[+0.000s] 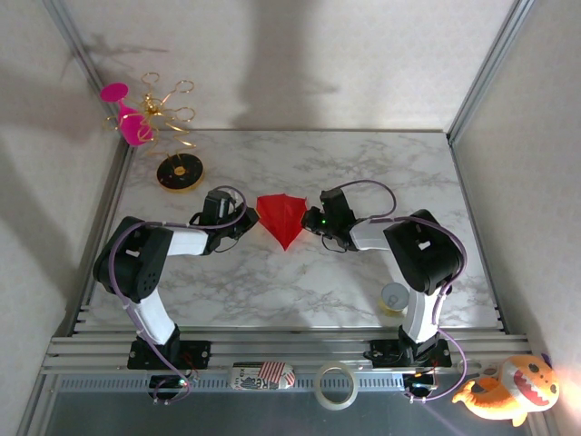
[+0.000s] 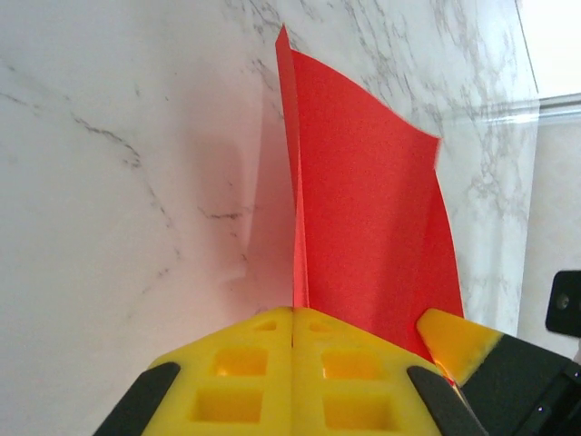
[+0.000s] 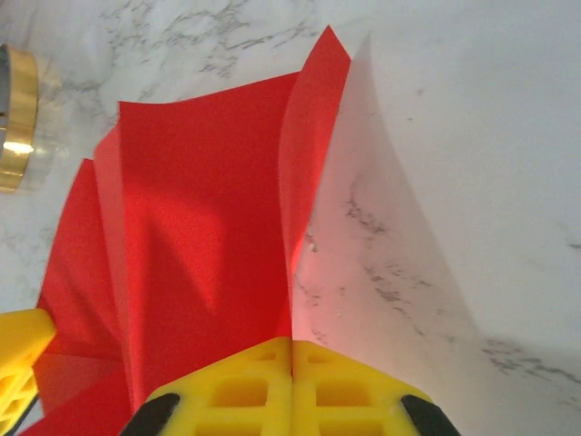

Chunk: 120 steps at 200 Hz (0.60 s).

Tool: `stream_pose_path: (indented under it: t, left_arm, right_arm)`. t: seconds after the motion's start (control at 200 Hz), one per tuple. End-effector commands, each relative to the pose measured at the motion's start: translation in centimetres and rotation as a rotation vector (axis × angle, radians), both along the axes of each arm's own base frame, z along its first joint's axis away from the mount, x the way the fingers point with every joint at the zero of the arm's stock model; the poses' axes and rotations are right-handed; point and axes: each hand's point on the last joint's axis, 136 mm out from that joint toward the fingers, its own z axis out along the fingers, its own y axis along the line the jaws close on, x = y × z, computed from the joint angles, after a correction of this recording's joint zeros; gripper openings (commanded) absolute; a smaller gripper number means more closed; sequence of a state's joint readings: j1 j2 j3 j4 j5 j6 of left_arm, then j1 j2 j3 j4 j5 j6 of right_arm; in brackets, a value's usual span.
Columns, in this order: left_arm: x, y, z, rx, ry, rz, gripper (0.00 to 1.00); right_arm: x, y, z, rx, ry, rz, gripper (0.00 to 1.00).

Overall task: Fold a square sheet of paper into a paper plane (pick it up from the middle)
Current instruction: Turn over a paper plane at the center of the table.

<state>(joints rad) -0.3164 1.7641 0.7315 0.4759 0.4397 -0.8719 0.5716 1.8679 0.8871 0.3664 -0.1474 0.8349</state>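
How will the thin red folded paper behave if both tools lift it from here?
Probably floppy: the thin red folded paper bows into curved flaps where the left tool and right tool pinch it. Being so thin, it is likely very light and may flutter. Pulling the tools apart could tear it.

Red paper plane (image 1: 280, 219), partly folded, flaps raised, sits central on the table (image 1: 381, 163).

The red paper's (image 2: 372, 200) lower edge is hidden behind the yellow fingers (image 2: 272, 386) in the left wrist view. A gold-rimmed object (image 3: 16, 100) is cut off by the left edge of the right wrist view.
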Motion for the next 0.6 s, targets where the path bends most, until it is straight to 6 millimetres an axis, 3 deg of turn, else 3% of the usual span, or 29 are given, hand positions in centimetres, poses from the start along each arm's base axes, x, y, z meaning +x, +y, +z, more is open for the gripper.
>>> stream_pose_path:
  t: [0.0,0.155,0.295,0.426,0.516,0.596]
  left_arm:
    - [0.9,1.0,0.3,0.011,-0.021,0.061,0.00]
    - [0.7,0.6,-0.4,0.005,-0.004,0.034,0.00]
    - [0.9,0.1,0.0,0.036,0.003,-0.015,0.13]
    - [0.8,0.9,0.8,0.100,-0.009,-0.006,0.24]
    - [-0.3,1.3,1.2,0.140,0.008,-0.009,0.28]
    - [-1.4,0.2,2.0,0.174,0.009,-0.041,0.32]
  right_arm:
    - [0.8,-0.6,1.0,0.016,-0.028,-0.049,0.04]
    - [0.6,0.3,0.6,0.041,-0.011,-0.007,0.05]
    - [0.6,1.3,0.6,0.063,-0.006,0.039,0.06]
    - [0.6,2.0,0.4,0.076,0.007,0.067,0.07]
    - [0.6,2.0,0.2,0.077,0.014,0.064,0.07]
    - [0.6,1.9,0.3,0.079,0.012,0.062,0.07]
